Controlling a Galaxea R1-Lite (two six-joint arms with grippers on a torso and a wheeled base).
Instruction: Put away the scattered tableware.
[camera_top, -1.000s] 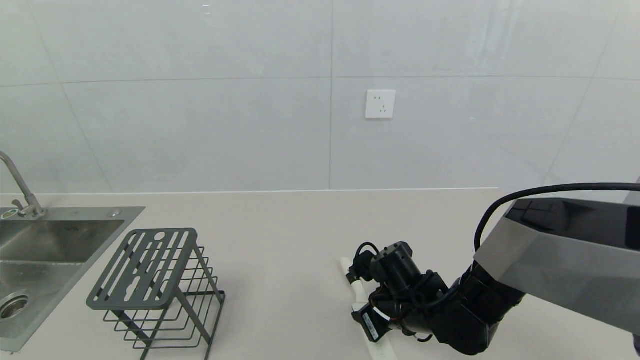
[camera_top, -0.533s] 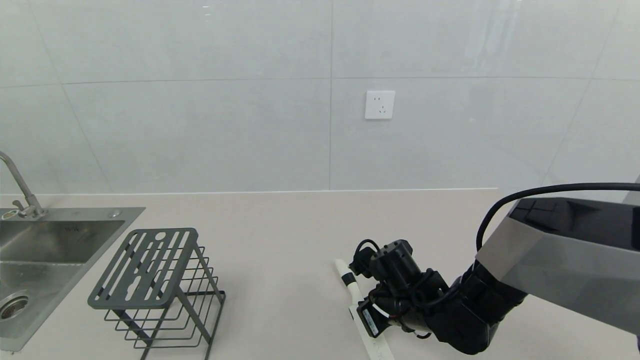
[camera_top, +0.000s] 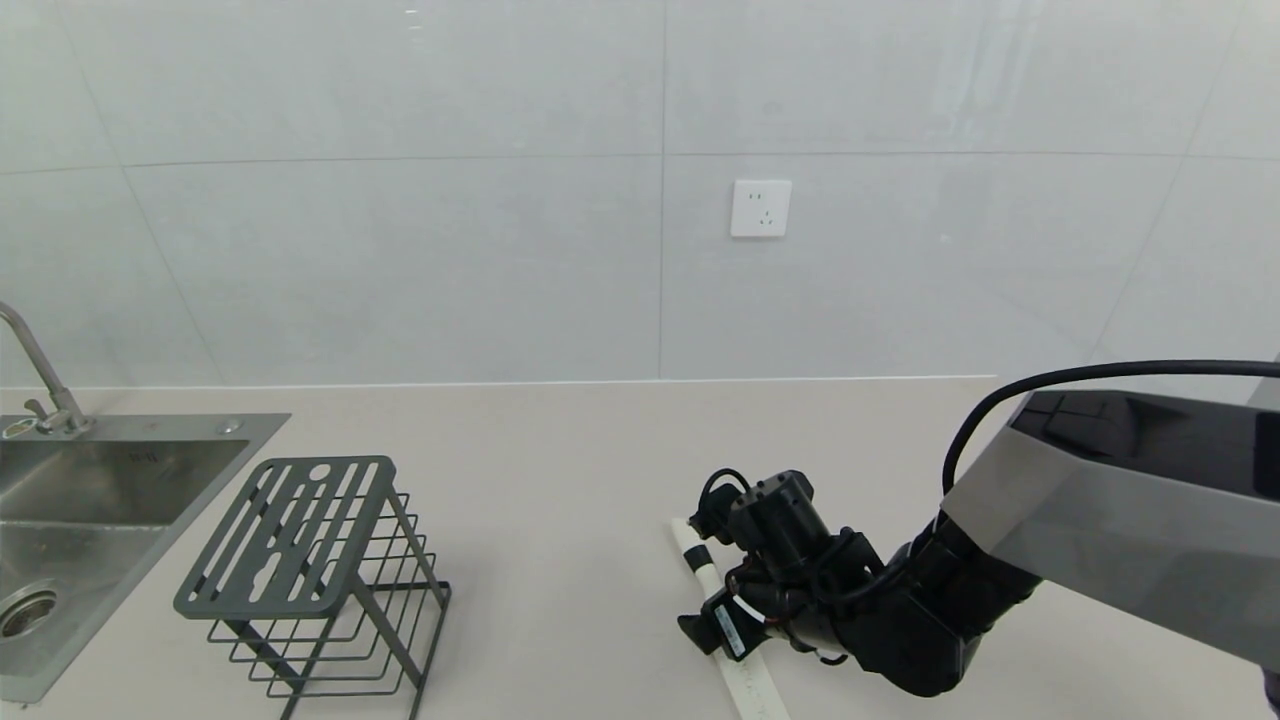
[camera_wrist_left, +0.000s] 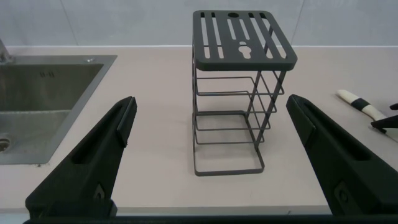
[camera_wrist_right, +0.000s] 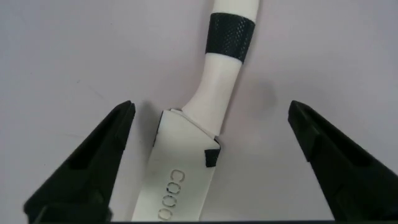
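Left edge: stainless steel sink (camera_top: 130, 430). Beside it, dark grey slotted-top wire rack (camera_top: 290, 525); left gripper (camera_wrist_left: 210, 115) nearer, fingers spread. Then open beige countertop (camera_top: 560, 470). Right, by near edge: white knife with black-banded handle (camera_top: 693, 545), blade printed; right gripper (camera_wrist_right: 210, 124) astride, fingers spread.

knife (camera_wrist_right: 225, 79) white all over, one black cross-hatched band round the handle (grey print on the blade, not read); rack (camera_top: 285, 535) dark grey, matte, slotted top plate the same grey as the wire; counter (camera_top: 560, 470) pale beige, plain; sink (camera_top: 150, 428) brushed steel silver; faucet (camera_top: 35, 370) silver; wall (camera_top: 400, 250) light grey tiles, thin paler joints; socket (camera_top: 760, 208) white; right gripper (camera_wrist_right: 211, 158) and left gripper (camera_wrist_left: 211, 165) both black
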